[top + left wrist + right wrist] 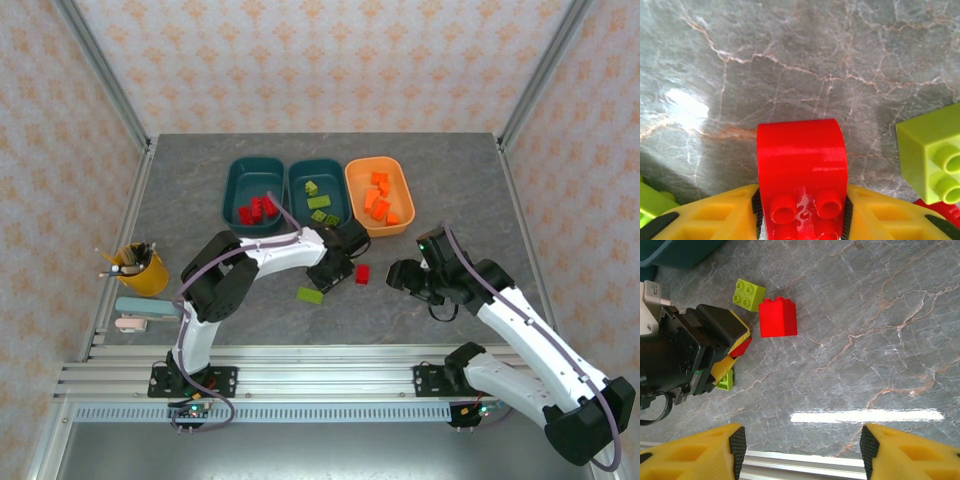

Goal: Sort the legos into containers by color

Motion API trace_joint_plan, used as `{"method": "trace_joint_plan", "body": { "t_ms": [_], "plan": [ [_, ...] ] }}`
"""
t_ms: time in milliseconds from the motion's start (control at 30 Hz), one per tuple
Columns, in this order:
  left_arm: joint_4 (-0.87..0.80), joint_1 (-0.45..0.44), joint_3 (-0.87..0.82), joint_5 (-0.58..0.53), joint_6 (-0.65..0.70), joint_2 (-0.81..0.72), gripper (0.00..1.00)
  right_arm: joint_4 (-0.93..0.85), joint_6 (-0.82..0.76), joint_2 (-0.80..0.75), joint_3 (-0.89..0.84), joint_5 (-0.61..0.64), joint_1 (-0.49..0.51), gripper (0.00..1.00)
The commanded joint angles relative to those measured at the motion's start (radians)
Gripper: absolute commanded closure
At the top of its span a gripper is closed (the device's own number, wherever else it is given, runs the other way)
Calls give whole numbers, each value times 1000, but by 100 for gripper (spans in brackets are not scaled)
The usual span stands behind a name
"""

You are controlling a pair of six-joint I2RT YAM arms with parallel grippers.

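Observation:
My left gripper is closing on a red lego with a curved top, just above the marble table. From above, this gripper sits in front of the middle container. A second red lego stands just right of it, and a green lego lies nearer me. My right gripper hangs open over bare table with nothing between its fingers. It looks at the red lego and two green legos. Containers: the left teal one holds red legos, the middle teal one green, the orange one orange.
A yellow pencil cup and a pink-and-teal stapler sit at the table's left edge. An aluminium rail runs along the near edge, nearer me than my right gripper. Patterned walls close in the back and sides.

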Motion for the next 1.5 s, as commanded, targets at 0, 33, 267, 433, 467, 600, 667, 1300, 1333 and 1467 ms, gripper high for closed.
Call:
{"method": "trace_joint_plan", "body": {
  "t_ms": [0,33,267,433,467,600,667,1300,1333,1467],
  "plan": [
    [-66,25,21,-63,75,37,56,12,-1,0,29,-6,5,36],
    [-60,29,15,-60,85,39,56,14,1,-1,30,-10,5,36],
    [-31,32,-26,-97,134,-15,71,120,18,-66,2,-110,5,36],
    [-76,43,-25,-139,189,-101,73,266,84,-140,-29,-163,5,34],
    [-91,49,-25,-146,204,-122,73,298,97,-142,-33,-178,5,34],
    [-142,113,-20,-153,281,-221,74,386,116,-108,-20,-214,5,34],
    [-162,163,-12,-151,329,-257,75,424,113,-70,-4,-231,5,34],
    [-328,657,649,-100,831,179,77,851,115,546,380,-35,65,33],
    [-327,668,687,-101,841,211,77,841,114,570,407,-36,65,33],
    [-338,691,834,-91,869,337,77,798,103,630,478,-43,65,33]
  ]
}}
